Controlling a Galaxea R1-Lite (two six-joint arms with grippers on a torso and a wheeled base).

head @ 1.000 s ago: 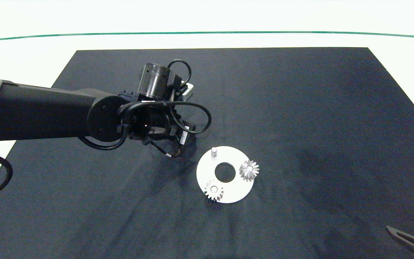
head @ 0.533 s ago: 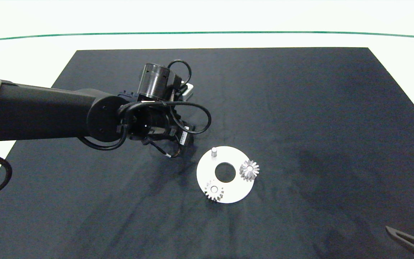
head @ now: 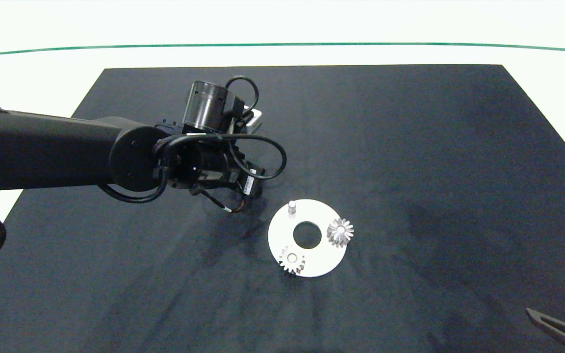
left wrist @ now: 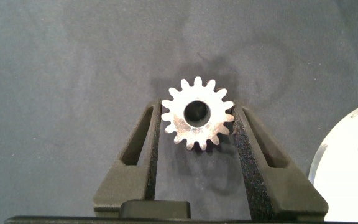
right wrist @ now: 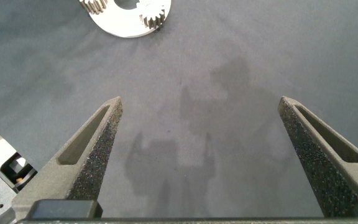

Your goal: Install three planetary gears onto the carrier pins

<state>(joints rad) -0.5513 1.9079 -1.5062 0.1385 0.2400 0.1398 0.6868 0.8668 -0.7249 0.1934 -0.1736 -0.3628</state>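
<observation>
A small silvery planetary gear (left wrist: 197,112) sits flat between the fingers (left wrist: 149,143) of my left gripper (left wrist: 197,121), which is shut on it just above the dark mat. In the head view my left arm (head: 184,162) hides that gear, and its wrist is just left of the white disc (head: 326,257). Two more gears (head: 340,232) (head: 292,260) sit on carrier pins on the disc. A third pin (head: 292,206) stands bare on the side facing my left arm. My right gripper (right wrist: 201,106) hangs open and empty at the mat's near right.
A dark mat (head: 410,147) covers the white table (head: 42,78), with a green line (head: 282,44) at the far edge. The disc's rim (left wrist: 353,162) shows beside my left gripper. My right gripper's fingers (head: 564,331) reach in at the right edge.
My left arm has risen a little, still holding the gear. The disc, its two gears and the right gripper have not moved.
</observation>
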